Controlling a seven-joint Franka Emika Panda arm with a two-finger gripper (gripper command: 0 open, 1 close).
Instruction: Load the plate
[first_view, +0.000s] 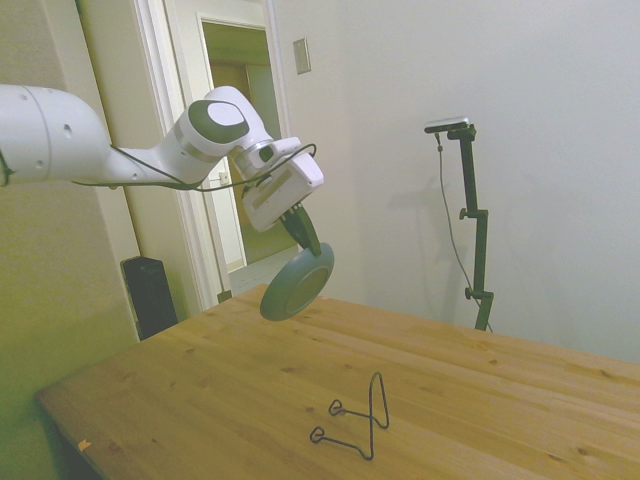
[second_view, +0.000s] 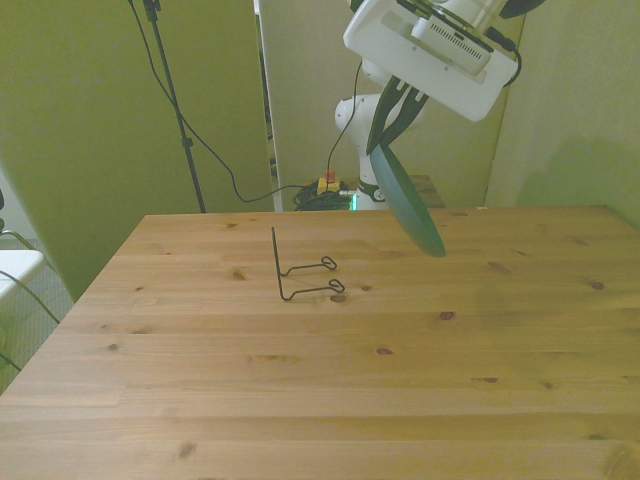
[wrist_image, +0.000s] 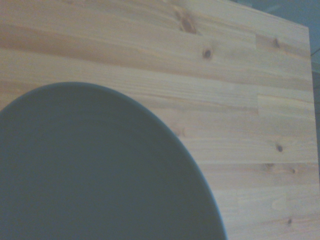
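No legible writing or brand mark appeared on any item. The gripper (second_view: 388, 118) was clamped on the rim of the plate (second_view: 408, 202), which hung steeply tilted in the air — clear of the wooden table (second_view: 300, 400). The black wire stand (second_view: 300, 272) stood on the tabletop, well apart from the plate, toward the front view's left. An open doorway (first_view: 245, 160) lay behind the arm.

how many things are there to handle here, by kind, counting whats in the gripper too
teal plate: 1, held tilted in the air by the gripper
black wire stand: 1, standing on the wooden table
total: 2
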